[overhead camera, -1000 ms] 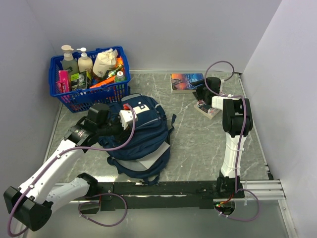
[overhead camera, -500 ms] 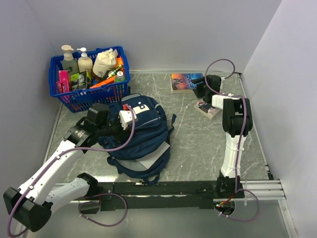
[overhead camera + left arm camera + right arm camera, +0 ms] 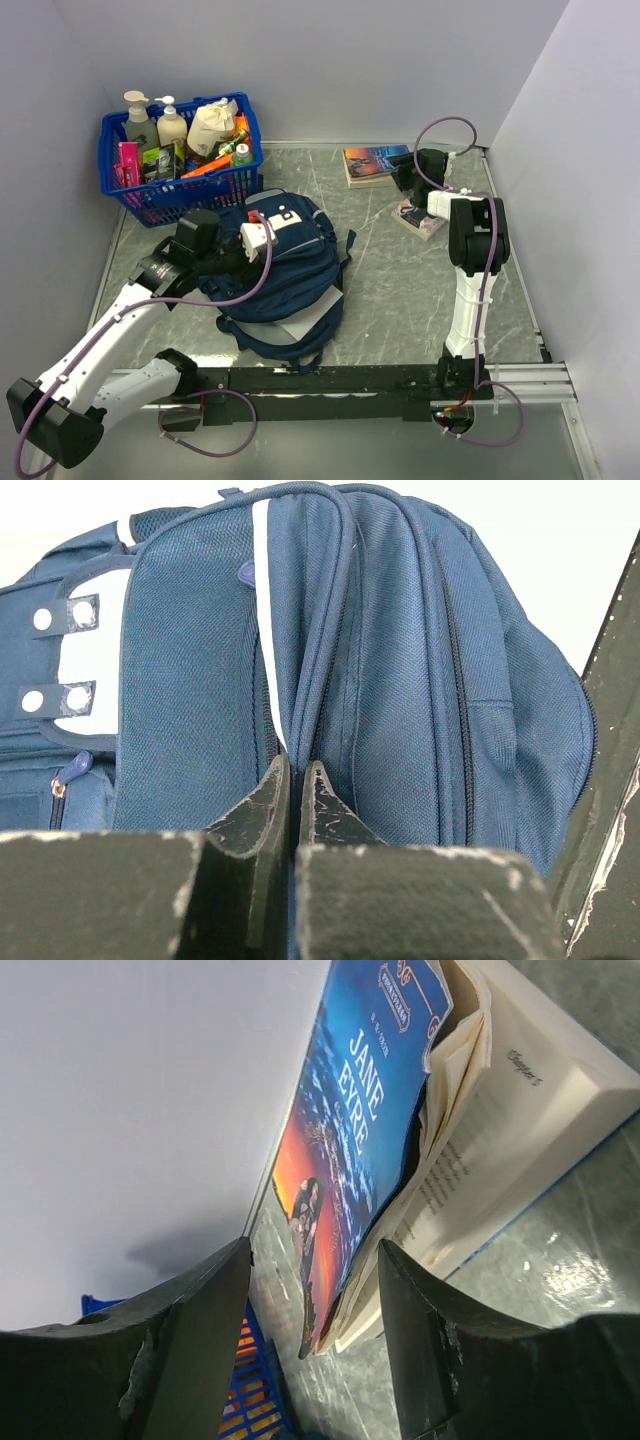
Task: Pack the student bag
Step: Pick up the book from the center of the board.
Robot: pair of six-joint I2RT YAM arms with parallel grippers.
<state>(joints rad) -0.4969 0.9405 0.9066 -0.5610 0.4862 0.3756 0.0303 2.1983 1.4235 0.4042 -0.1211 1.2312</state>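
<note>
The student bag, navy with a white patch, lies on the table left of centre. My left gripper sits at its top end. In the left wrist view that gripper is shut, pinching a fold of the bag between two compartments. At the back right lies a paperback, Jane Eyre, with my right gripper at its right edge. In the right wrist view that gripper is open, and the lifted cover and front pages of the paperback reach in between its fingers.
A blue plastic basket full of bottles and packets stands at the back left, just behind the bag. A second small book lies under the right arm's wrist. Walls close in the left, back and right sides.
The right gripper's jaws have narrowed a little around the paperback's cover edge. The left arm and the bag have not moved.
</note>
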